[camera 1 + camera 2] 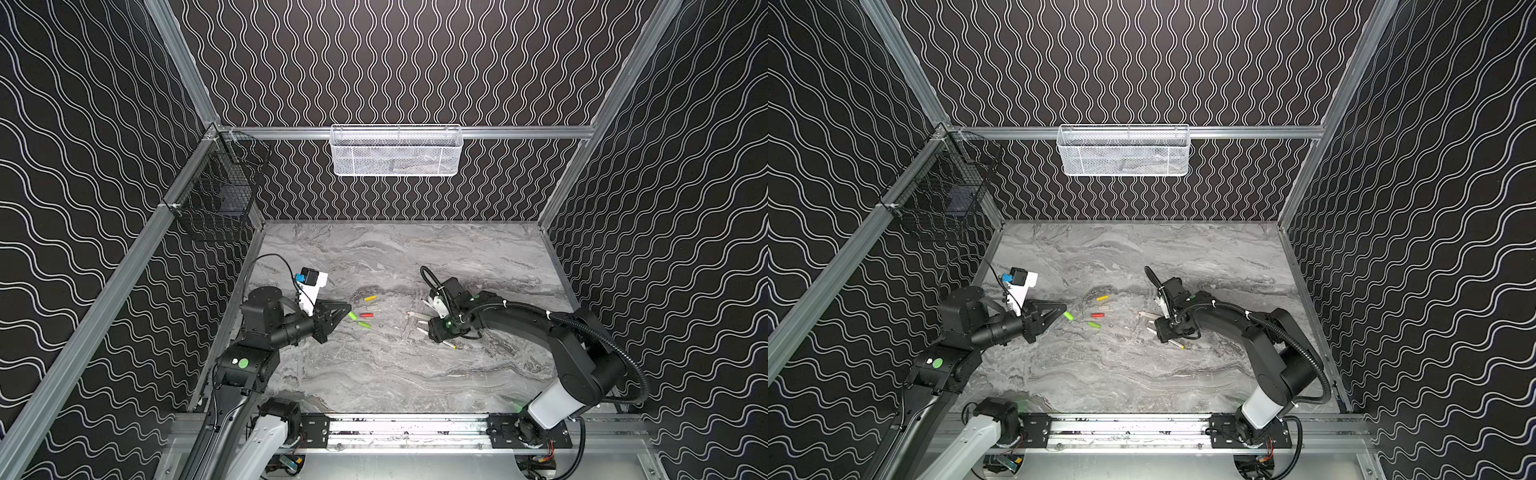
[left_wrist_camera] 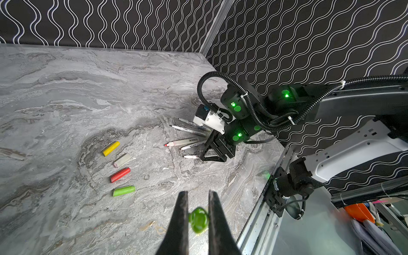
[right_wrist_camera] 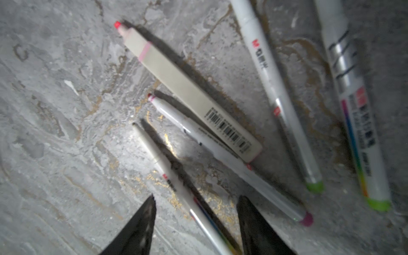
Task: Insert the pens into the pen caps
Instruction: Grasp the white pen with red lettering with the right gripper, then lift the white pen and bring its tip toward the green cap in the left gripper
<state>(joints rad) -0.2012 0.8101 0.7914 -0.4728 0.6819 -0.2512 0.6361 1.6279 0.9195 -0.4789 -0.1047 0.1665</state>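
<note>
Left gripper [image 2: 198,198] is pinching a bright green cap [image 2: 198,220], stubby and glossy, seen end-on. Just past its tips, four loose caps sit in a row on the marble table [image 2: 66,99]: yellow cap [image 2: 111,148], pale grey cap [image 2: 122,160], red cap [image 2: 120,174], second green cap [image 2: 123,191]. Further right, slim white pens [image 2: 187,141] fan out under the right gripper [image 3: 196,201], jaws apart around the thin pen [image 3: 167,170].

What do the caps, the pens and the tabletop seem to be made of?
The caps look like moulded plastic: solid colours, smooth, soft sheen. The pens look like plastic too: satin white barrels with printed barcode and labels. The tabletop shows grey marble-like veining, fairly matte; stone or printed laminate, I cannot tell.
</note>
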